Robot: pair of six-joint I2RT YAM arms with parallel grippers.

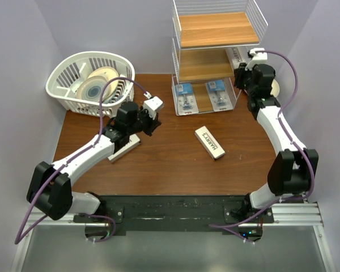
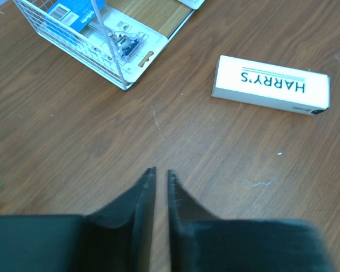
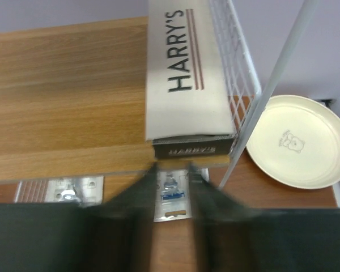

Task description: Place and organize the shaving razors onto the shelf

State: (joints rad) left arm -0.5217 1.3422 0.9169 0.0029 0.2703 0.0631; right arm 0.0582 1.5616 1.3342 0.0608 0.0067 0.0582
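The shelf [image 1: 215, 34] stands at the back of the table. Two blister-pack razors [image 1: 186, 97] [image 1: 218, 93] lie on its bottom tier. One HARRY'S box [image 1: 236, 56] lies on the middle tier at the right, also in the right wrist view [image 3: 184, 73]. My right gripper [image 3: 173, 167] is open and empty just in front of that box's end, also seen from above [image 1: 239, 72]. A second HARRY'S box [image 1: 209, 141] lies on the table, also in the left wrist view [image 2: 272, 90]. A third box [image 1: 124, 148] lies partly under my left arm. My left gripper [image 2: 160, 171] is shut and empty above the table [image 1: 149, 123].
A white slatted basket [image 1: 73, 96] holding round plates stands at the back left. A cream plate [image 3: 300, 141] lies on the table right of the shelf. The shelf's wire side [image 3: 232, 68] runs close beside the box on the middle tier.
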